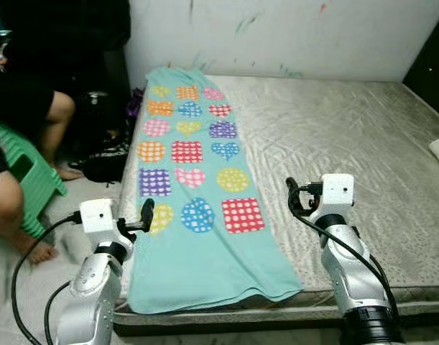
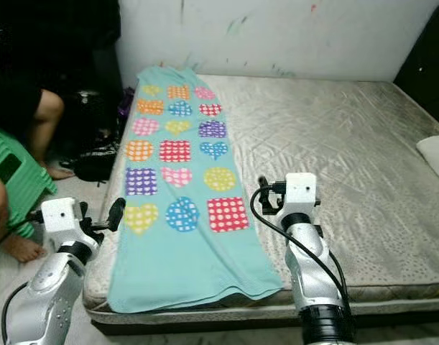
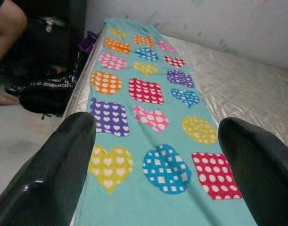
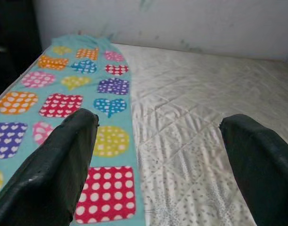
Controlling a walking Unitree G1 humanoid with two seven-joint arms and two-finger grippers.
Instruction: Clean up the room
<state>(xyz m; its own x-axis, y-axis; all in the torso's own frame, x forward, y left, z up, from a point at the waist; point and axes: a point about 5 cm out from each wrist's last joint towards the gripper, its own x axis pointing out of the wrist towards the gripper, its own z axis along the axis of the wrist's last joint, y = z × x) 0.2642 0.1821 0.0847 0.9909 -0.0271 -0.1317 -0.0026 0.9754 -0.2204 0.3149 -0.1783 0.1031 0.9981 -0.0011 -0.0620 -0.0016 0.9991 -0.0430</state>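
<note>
Teal patterned blanket [image 1: 197,194] spread lengthwise along bed [image 1: 363,151] left edge, left claw [image 1: 146,214] raised at blanket's near left border, fingers apart, right claw [image 1: 294,195] raised over bare mattress beside blanket, fingers apart, person's legs [image 1: 32,144] at left.

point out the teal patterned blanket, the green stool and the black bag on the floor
teal patterned blanket [image 1: 205,266]: left eye view, on its plain teal part near the foot of the bed
green stool [image 1: 34,181]: left eye view, on its side
black bag [image 1: 104,167]: left eye view, on its top
</note>
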